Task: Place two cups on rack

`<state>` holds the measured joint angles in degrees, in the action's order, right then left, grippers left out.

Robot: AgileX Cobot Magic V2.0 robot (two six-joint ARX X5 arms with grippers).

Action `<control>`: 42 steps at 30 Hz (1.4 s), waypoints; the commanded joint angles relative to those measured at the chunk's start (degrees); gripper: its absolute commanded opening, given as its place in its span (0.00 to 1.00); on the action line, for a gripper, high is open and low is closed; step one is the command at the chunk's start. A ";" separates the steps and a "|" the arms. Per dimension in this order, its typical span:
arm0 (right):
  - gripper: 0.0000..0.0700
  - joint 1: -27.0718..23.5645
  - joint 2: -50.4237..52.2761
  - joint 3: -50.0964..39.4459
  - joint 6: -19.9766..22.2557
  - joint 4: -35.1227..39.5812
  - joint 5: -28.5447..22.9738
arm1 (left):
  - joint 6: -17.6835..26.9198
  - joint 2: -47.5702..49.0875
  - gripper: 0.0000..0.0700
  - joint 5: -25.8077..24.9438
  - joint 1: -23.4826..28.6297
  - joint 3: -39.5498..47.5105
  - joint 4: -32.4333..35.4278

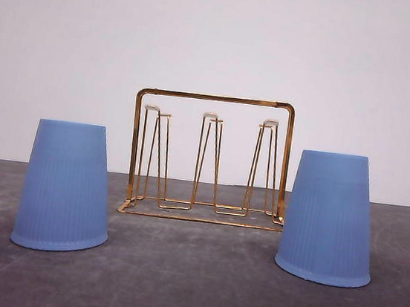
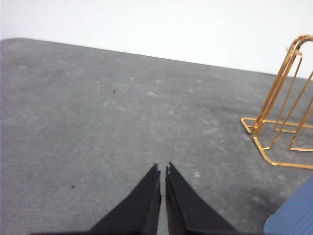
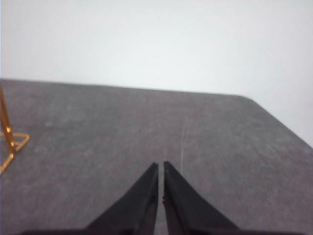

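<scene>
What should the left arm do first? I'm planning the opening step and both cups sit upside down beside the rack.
Probably open the left gripper and swing toward the left cup: its fingers are shut on nothing, aimed at bare table, and the rack has no cup on it.

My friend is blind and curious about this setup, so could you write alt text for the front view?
A gold wire cup rack with white-tipped upright prongs stands in the middle of a dark grey table. Two light-blue ribbed cups sit upside down nearer the camera, the left cup and the right cup flanking the rack, against a plain white wall.
</scene>
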<state>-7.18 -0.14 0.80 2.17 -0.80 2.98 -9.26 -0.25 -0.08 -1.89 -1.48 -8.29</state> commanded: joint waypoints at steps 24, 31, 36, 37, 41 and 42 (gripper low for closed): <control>0.01 -0.07 -9.95 28.78 -22.04 -24.65 5.80 | -16.43 -10.64 0.00 1.84 0.11 -29.75 -24.12; 0.01 0.30 -20.98 34.80 -11.93 -32.68 13.80 | -7.09 -24.25 0.00 -9.91 0.11 -39.86 -37.22; 0.01 3.88 -24.72 34.80 -3.69 -32.72 14.70 | 0.49 -33.25 0.00 -17.77 0.05 -43.29 -40.55; 0.01 5.33 -25.14 34.80 -2.10 -32.70 14.58 | 2.35 -35.07 0.00 -19.08 -0.12 -43.90 -40.85; 0.01 10.79 -25.98 34.80 2.08 -32.72 12.91 | 6.83 -38.92 0.00 -19.49 -4.71 -44.96 -39.13; 0.01 12.11 -26.10 34.80 2.76 -32.72 12.48 | 8.28 -39.47 0.00 -19.35 -6.57 -45.08 -38.43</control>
<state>4.28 -25.87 35.09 1.82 -34.04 15.98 -5.33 -39.65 -19.20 -7.31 -45.08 -47.52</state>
